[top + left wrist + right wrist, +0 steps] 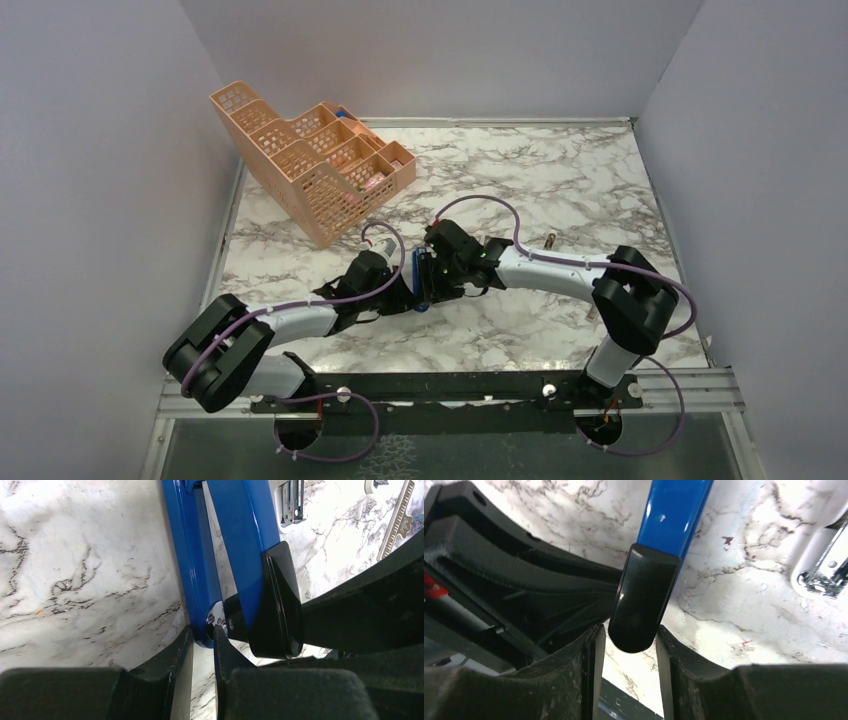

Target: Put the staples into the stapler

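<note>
L hand (408,292) & R hand (437,272) meet at stapler (424,284), blocking desk (560,180) centre; organiser (310,165) fills far-left; right side passable.

We see white links (545,268), bulky black joints (630,300) and looping lilac cables (478,197) on both arms (295,322); the left gripper (203,632) and right gripper (628,632) are matte black.

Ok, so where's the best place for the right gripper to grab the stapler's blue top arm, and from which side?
Probably the black cap ending the blue arm of the stapler, coming in from the right. The cap's two long sides run nearly parallel, and it fits between the fingers of the right gripper, which straddle it here; its rounded tip points towards them.
</note>
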`<action>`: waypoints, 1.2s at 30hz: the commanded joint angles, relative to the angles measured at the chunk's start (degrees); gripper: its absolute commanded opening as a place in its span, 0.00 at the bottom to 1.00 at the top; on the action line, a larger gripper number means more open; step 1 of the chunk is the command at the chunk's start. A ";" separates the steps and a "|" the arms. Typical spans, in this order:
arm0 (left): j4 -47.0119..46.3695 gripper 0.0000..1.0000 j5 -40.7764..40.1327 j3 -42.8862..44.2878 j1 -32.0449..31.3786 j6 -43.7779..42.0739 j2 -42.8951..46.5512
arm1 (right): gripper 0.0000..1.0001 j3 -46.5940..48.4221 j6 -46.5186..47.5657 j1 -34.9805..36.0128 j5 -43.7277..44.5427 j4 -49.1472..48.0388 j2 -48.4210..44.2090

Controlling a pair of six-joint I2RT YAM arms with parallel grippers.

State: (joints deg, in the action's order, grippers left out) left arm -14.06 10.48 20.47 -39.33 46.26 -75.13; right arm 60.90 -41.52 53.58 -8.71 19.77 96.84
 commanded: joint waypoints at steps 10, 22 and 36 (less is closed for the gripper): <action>9.63 0.01 -3.88 -1.71 0.01 -1.99 -2.81 | 0.22 6.84 -3.85 0.29 17.97 4.99 -3.62; 9.10 0.01 -3.20 -1.90 0.02 -2.12 -3.93 | 0.22 18.32 2.33 -1.35 29.15 10.09 -3.96; 8.23 0.00 -2.99 -2.44 -0.04 -2.22 -3.99 | 0.23 23.38 12.75 -6.30 22.38 -1.22 5.37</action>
State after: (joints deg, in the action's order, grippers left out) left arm -15.25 9.65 20.78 -39.11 47.40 -76.79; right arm 82.63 -32.86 48.05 14.90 24.21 99.13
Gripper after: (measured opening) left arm 0.176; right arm 0.332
